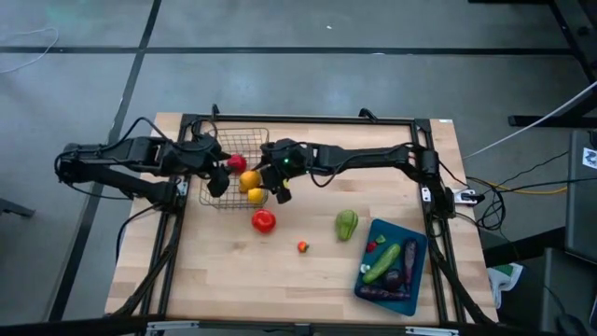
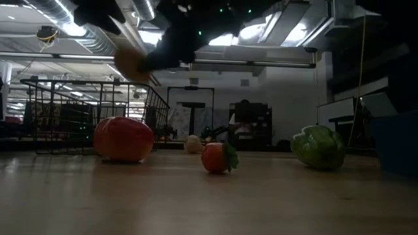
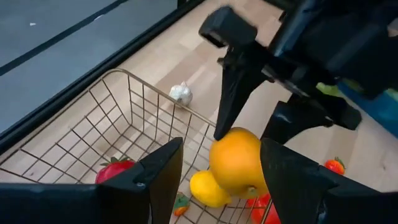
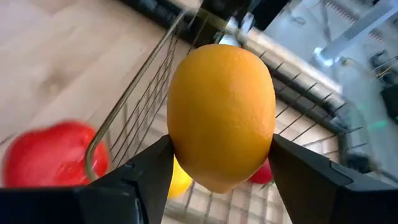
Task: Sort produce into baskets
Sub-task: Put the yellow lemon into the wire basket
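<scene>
Tomato [image 1: 263, 220], strawberry [image 1: 302, 246], pepper [image 1: 346, 224] lie beside basket [image 1: 210, 199].

Off-task surroundings

I see the wooden table [image 1: 233, 271] on a grey floor [image 1: 308, 75] with cables [image 1: 522, 187] beside it (right side), and ceiling ducts [image 2: 85, 32] in the room beyond.

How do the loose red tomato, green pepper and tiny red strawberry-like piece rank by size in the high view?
1. Green pepper and red tomato: too alike to rank.
2. Tiny red piece, clearly smallest.
</scene>
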You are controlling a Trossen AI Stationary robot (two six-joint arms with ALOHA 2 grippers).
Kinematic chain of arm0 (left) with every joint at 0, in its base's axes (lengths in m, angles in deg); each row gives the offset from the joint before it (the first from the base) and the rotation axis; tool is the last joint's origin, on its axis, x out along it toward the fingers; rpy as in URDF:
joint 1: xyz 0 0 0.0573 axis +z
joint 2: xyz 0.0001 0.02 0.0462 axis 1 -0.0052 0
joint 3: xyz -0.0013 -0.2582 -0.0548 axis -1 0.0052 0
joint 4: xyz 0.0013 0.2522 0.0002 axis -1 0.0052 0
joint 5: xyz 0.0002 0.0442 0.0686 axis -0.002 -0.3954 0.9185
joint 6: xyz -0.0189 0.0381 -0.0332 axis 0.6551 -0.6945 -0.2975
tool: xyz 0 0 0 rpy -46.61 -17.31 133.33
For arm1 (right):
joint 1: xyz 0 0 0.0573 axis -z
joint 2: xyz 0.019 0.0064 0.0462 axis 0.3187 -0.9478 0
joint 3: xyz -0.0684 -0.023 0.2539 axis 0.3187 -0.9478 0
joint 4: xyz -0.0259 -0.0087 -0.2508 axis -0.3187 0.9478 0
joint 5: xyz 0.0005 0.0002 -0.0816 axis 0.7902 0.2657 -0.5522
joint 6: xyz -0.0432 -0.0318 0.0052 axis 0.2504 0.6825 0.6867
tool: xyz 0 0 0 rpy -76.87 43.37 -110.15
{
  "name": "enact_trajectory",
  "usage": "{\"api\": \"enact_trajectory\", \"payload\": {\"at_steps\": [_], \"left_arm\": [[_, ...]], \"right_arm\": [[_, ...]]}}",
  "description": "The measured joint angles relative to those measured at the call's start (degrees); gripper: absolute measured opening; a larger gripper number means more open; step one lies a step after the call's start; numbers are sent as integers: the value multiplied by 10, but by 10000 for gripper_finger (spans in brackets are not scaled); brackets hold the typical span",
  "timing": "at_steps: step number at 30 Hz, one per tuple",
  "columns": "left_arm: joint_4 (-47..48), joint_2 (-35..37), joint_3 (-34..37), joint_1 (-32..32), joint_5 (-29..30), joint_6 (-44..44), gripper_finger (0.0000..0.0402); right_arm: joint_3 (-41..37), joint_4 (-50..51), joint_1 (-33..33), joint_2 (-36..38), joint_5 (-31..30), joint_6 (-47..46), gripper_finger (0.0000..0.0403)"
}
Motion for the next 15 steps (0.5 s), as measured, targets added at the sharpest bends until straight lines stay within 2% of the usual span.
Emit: {"api": "enact_trajectory", "payload": {"at_steps": [6, 15], "left_arm": [[-13, 0, 9, 0, 0, 5, 210], [-27, 0, 10, -3, 0, 5, 210]], "right_arm": [[-1, -14, -2, -32, -17, 6, 250], [0, -13, -2, -42, -56, 7, 251]]}}
